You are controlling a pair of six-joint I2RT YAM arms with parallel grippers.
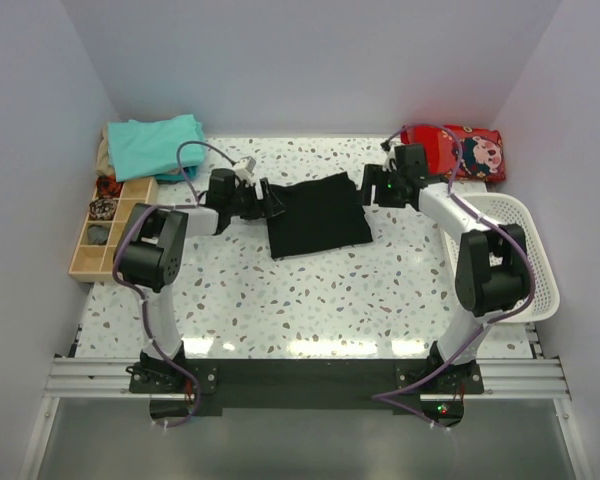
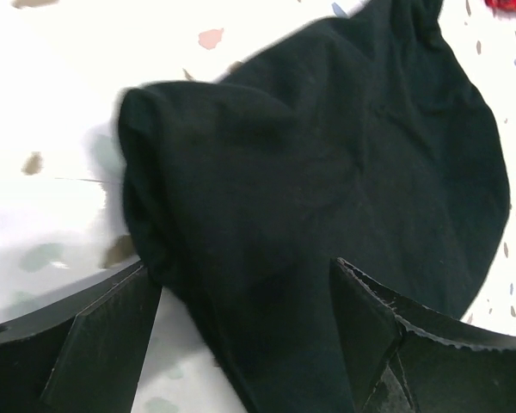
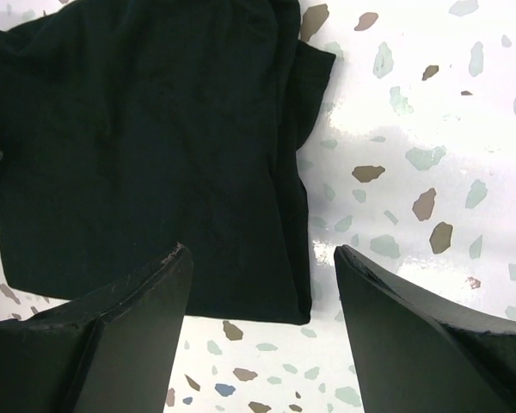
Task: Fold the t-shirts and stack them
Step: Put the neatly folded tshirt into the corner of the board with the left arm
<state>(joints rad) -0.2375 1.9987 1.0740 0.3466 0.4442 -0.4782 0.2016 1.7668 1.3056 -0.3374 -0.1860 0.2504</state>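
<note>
A black t-shirt (image 1: 318, 215) lies folded into a rectangle on the speckled table, mid-back. My left gripper (image 1: 271, 200) sits at its left edge, open. In the left wrist view the bunched black cloth (image 2: 327, 172) runs down between the spread fingers (image 2: 112, 335) of that gripper (image 2: 245, 318), which do not pinch it. My right gripper (image 1: 366, 186) is at the shirt's right edge, also open. The right wrist view shows this gripper (image 3: 262, 292) hovering above the right edge of the black shirt (image 3: 146, 155). Folded teal t-shirts (image 1: 155, 143) are piled at the back left corner.
A wooden compartment tray (image 1: 105, 225) stands along the left wall. A white slotted basket (image 1: 525, 250) sits at the right edge beside the right arm. A red patterned cloth (image 1: 460, 150) lies at the back right.
</note>
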